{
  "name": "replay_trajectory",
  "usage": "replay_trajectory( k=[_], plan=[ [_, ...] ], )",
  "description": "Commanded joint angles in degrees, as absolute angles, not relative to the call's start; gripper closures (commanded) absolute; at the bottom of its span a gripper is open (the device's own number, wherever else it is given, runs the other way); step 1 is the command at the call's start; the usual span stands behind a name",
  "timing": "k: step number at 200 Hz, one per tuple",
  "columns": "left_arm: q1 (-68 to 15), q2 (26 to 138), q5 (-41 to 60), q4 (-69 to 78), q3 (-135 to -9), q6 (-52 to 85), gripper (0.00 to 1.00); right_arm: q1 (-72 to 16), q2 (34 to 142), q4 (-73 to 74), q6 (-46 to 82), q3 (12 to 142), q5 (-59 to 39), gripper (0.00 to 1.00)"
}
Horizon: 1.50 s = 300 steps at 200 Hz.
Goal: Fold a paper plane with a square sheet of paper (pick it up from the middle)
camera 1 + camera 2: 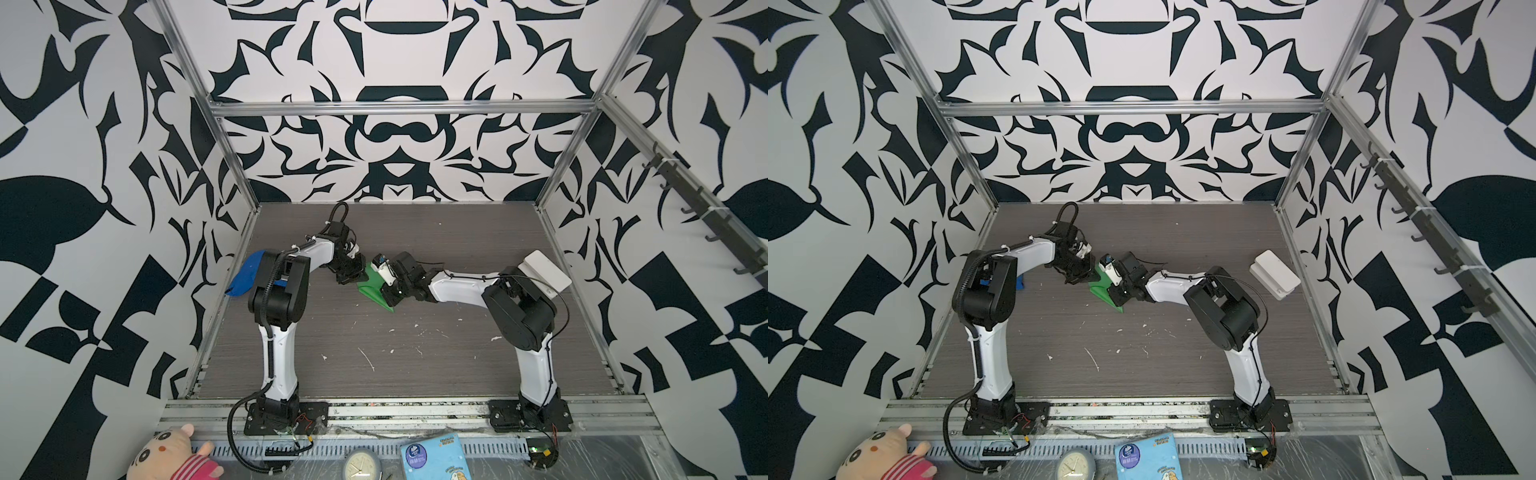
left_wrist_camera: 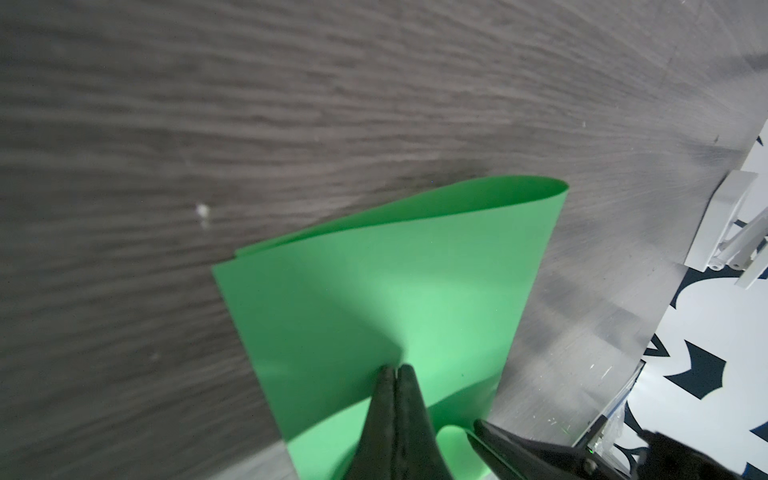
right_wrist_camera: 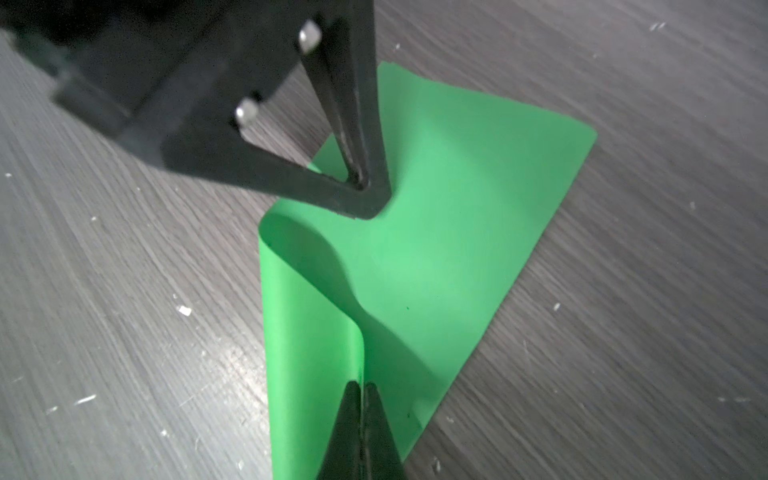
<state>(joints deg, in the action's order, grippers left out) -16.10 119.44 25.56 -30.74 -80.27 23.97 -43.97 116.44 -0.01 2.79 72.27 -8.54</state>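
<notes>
The square sheet of paper [image 1: 371,286] [image 1: 1101,286] is bright green and hangs just above the middle of the table, bent over on itself into a loose double layer. In the left wrist view the sheet [image 2: 374,291] curls at its far edge. My left gripper [image 2: 395,368] [image 1: 353,274] is shut, its tips against the face of the sheet. My right gripper [image 3: 361,384] [image 1: 385,294] is shut on one edge, where the paper [image 3: 436,257] rolls into a soft loop. The left gripper [image 3: 365,187] presses on the sheet's face in the right wrist view. No paper plane is in view.
A blue cloth cap [image 1: 243,274] lies behind the left arm at the table's left edge. A white box [image 1: 544,270] sits at the right edge. White scraps [image 1: 365,357] dot the grey wood table [image 1: 415,374]. Beyond the front rail lie a plush toy [image 1: 174,455], a clock [image 1: 361,465] and a blue packet [image 1: 434,457].
</notes>
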Motion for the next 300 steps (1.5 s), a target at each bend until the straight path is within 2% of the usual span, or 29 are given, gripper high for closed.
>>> replay_trajectory(
  k=[1, 203, 215, 250, 300],
  plan=[
    [-16.7, 123.9, 21.5, -34.8, -78.7, 23.6, 0.98, -43.8, 116.9, -0.7, 2.0, 74.3, -8.6, 1.00],
    [-16.7, 123.0, 22.3, -34.9, -79.6, 24.2, 0.98, -43.8, 117.9, -2.1, 1.7, 73.9, -6.9, 1.00],
    [-16.6, 121.6, 23.5, -34.6, -79.8, 25.0, 0.95, -43.8, 117.8, -2.1, 1.7, 73.7, -6.7, 1.00],
    [-14.1, 113.4, 24.4, -30.2, -78.8, 32.0, 0.77, -43.8, 117.9, -2.2, 1.7, 72.9, -6.5, 1.00],
    [-9.5, 98.1, 21.0, -21.3, -63.1, 43.4, 0.76, -43.8, 117.8, -1.9, 2.7, 72.3, -6.6, 1.00]
  ],
)
